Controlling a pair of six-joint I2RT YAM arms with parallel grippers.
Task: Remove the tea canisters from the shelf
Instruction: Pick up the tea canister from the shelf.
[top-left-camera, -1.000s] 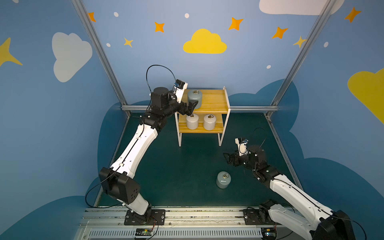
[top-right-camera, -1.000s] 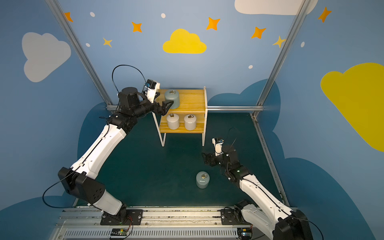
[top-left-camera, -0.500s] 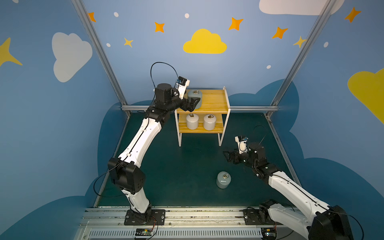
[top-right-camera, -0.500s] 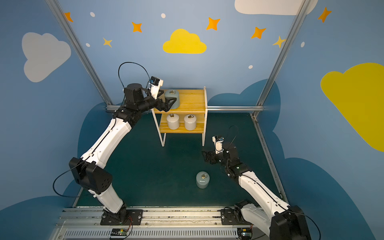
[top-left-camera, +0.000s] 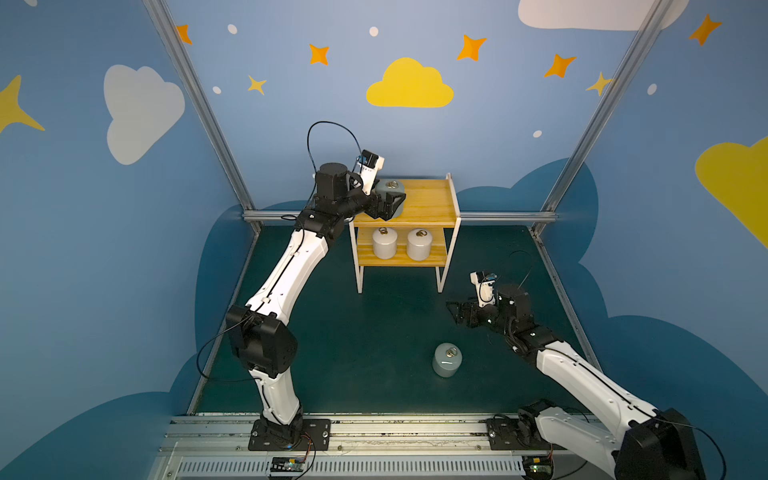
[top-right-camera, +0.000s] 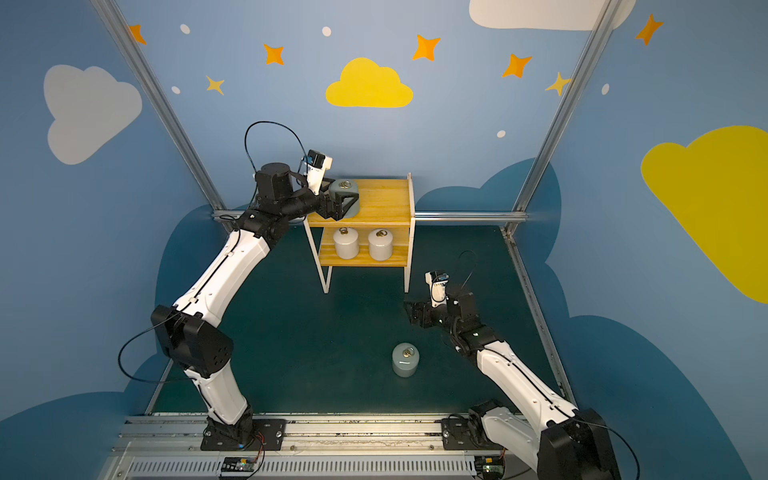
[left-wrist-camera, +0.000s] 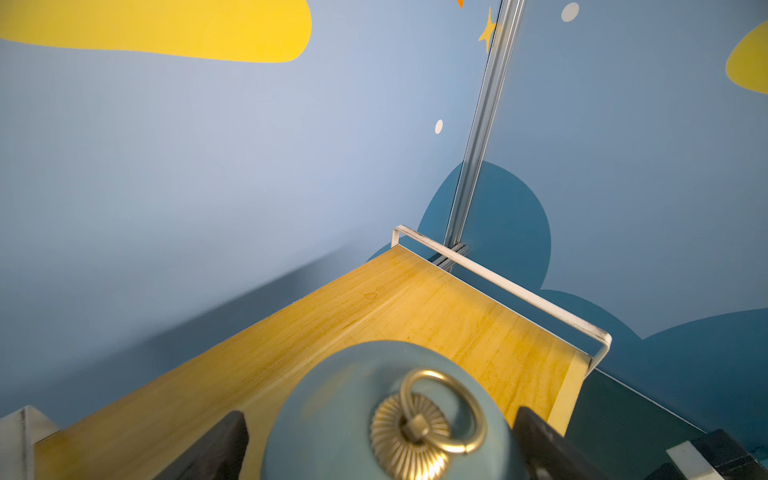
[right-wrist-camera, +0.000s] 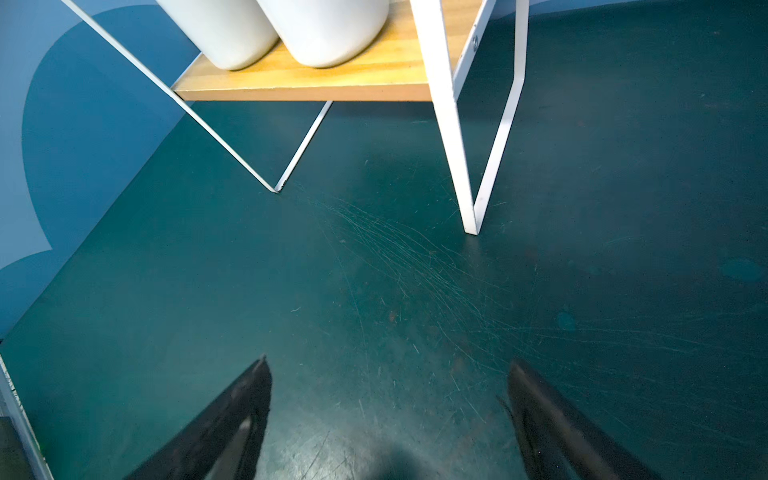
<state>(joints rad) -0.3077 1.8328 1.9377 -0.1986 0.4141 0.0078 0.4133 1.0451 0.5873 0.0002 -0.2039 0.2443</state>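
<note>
The shelf (top-left-camera: 428, 199) stands at the back of the green floor. On its top board a pale blue-grey tea canister (top-left-camera: 392, 188) (left-wrist-camera: 332, 415) sits near the left end. My left gripper (top-left-camera: 392, 201) (left-wrist-camera: 380, 419) is open around it, one black finger (left-wrist-camera: 224, 440) on each side, with small gaps showing. Two white canisters (top-left-camera: 385, 245) (top-left-camera: 419, 245) stand side by side on the lower board. Another blue-grey canister (top-left-camera: 446, 360) stands upright on the floor in front. My right gripper (top-left-camera: 455, 311) (right-wrist-camera: 388, 365) hovers open and empty over the floor, right of the shelf's front leg.
The shelf's white front leg (right-wrist-camera: 465, 199) stands a short way ahead of my right gripper. A white rail (left-wrist-camera: 519, 291) borders the far end of the top board. Blue walls and metal posts (top-left-camera: 208, 124) close in the sides and back.
My left arm has reached further over the top board, bringing its open jaws around the blue-grey canister. The right arm has barely moved.
</note>
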